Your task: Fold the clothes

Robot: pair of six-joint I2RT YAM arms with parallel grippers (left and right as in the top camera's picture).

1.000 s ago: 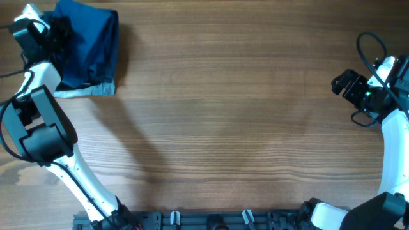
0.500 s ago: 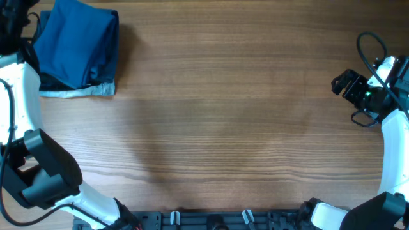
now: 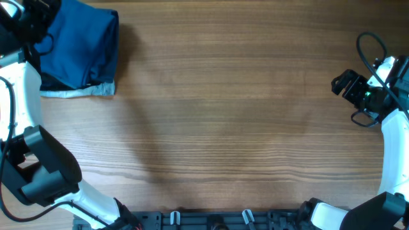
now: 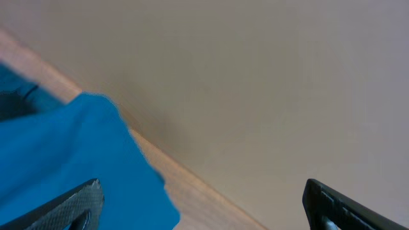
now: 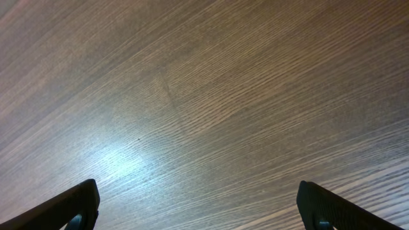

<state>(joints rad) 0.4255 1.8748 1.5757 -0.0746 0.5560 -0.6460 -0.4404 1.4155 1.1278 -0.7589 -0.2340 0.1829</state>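
Observation:
The clothes, a medium-blue shirt, lie folded into a compact rectangle at the table's far left corner. In the left wrist view the same blue fabric fills the lower left, next to the table's edge. My left gripper hovers over the shirt's far left corner. It is open, with its fingertips wide apart and nothing between them. My right gripper hangs at the right side of the table, far from the shirt. It is open over bare wood.
A pale blue fabric edge sticks out under the near side of the folded shirt. The wooden table stretches between the two arms. A dark rail with clips runs along the table's near edge.
My left gripper has gone from shut on the shirt's far left corner to wide open, letting the fabric go and lifting off it. The right arm has not moved.

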